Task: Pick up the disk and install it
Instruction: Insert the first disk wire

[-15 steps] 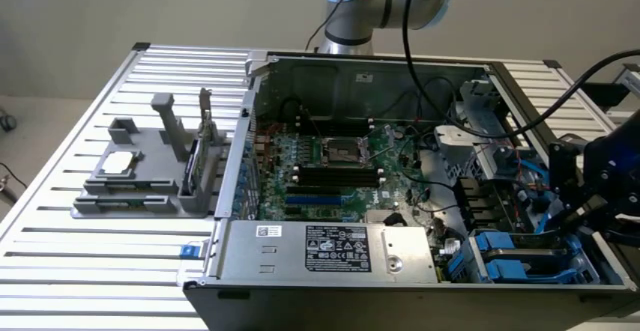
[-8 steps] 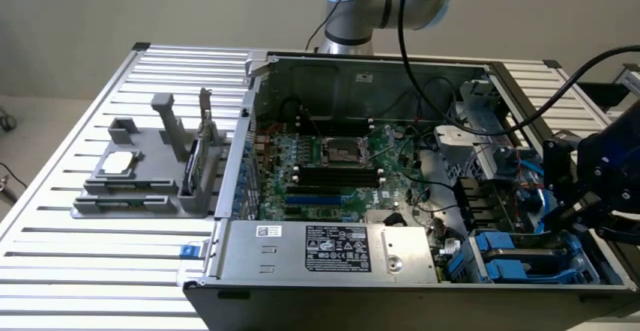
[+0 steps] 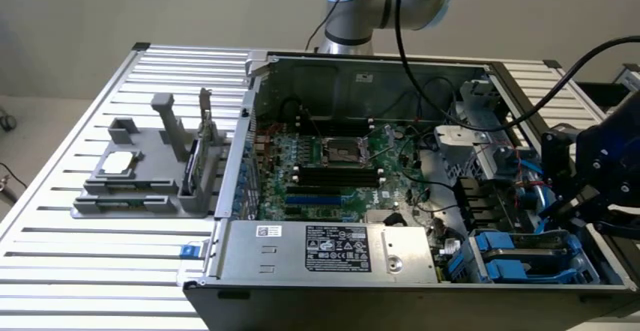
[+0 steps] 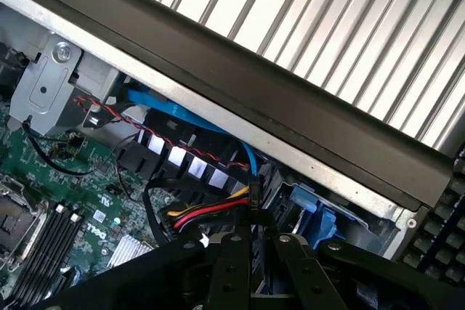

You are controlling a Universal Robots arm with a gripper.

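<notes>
My gripper (image 3: 588, 205) hangs over the drive bay at the open computer case's corner on the exterior view's right. In the wrist view its black fingers (image 4: 232, 259) stand close together, and the gripper (image 4: 260, 236) pinches a thin dark edge. The bright blue carrier of the disk (image 4: 314, 212) shows just past the fingertips, low in the bay beside the case's wall. The disk's metal face and label are hidden. Red, yellow and black wires (image 4: 207, 212) and a blue cable (image 4: 182, 117) run close by the fingers.
The motherboard (image 3: 335, 162) fills the case's middle, and a large silver labelled box (image 3: 330, 248) lies along the front. Blue plastic parts (image 3: 500, 262) sit in the drive bay. A grey fixture (image 3: 130, 185) holding a small square chip (image 3: 118, 162) stands on the slatted table (image 3: 90, 263).
</notes>
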